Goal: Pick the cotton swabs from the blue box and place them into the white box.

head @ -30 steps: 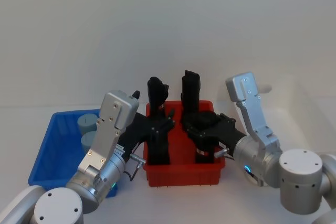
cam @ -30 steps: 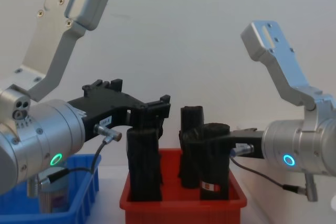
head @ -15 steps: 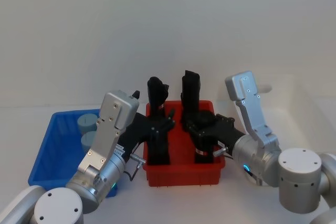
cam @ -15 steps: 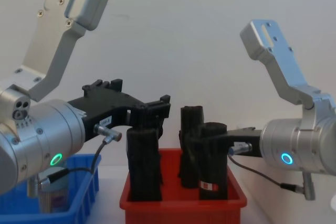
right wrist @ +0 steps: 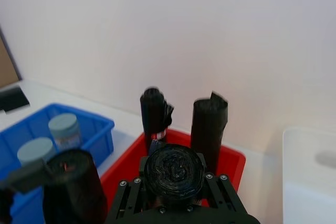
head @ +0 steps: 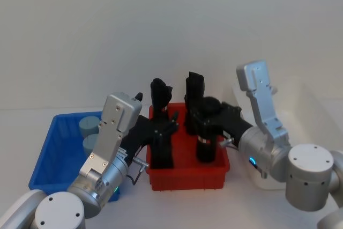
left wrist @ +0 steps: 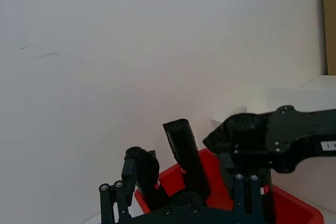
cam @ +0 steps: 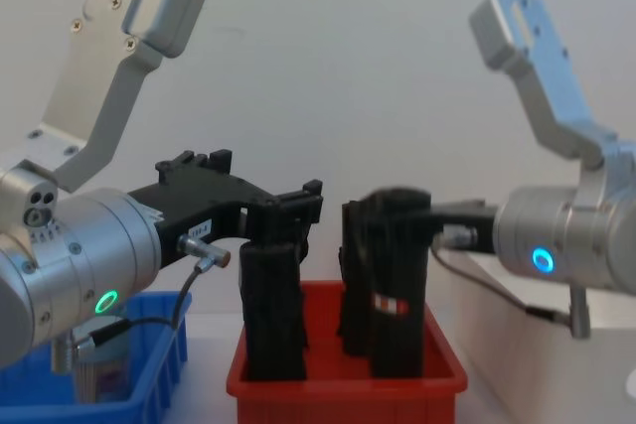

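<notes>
White wall behind; right gripper (head: 208, 115) pinches a black roll (head: 206, 146) in its fingers; left gripper (head: 163, 127), fingers spread.

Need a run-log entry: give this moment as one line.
right gripper: shut on black roll in red bin | left gripper: open at second black roll | cotton swabs: in blue box

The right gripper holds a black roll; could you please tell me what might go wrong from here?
1. Wrong item: the right gripper is shut on a tall black roll, while the grey-lidded cotton swab tubs sit untouched in the bright-blue plastic box.
2. Collision: that roll stands close to another upright black roll in the red plastic bin and to the left gripper; carrying it sideways might topple the neighbour.
</notes>
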{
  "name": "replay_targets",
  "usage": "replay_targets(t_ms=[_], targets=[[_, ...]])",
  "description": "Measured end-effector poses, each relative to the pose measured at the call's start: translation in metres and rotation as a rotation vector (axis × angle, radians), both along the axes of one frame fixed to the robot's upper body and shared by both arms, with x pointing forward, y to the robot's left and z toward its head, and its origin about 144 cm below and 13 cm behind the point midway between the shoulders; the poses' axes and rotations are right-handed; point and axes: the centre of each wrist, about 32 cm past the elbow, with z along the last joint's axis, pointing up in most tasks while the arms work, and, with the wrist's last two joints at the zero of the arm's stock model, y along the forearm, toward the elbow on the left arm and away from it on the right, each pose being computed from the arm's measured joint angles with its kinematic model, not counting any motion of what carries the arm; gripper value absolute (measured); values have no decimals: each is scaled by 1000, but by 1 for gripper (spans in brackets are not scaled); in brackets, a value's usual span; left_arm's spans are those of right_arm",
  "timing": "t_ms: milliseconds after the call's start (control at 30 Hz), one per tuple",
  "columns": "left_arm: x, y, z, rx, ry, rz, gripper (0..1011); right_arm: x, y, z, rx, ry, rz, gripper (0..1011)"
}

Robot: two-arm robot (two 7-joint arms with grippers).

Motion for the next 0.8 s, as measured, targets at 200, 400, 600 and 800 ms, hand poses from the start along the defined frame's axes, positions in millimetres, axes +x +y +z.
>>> replay_targets(t_ms=[200, 400, 600, 800], targets=[[0, 0, 0, 0, 0, 0, 1000, 1, -1, 14, 41, -71, -11, 485], [0, 0, 0, 0, 0, 0, 1000, 2, -2, 33, 81, -153, -23, 485], [0, 0, 0, 0, 0, 0, 999, 4, -5, 54, 113, -247, -46, 485], [0, 0, 0, 0, 0, 0, 1000, 7, -11, 76, 123, -344, -85, 484]])
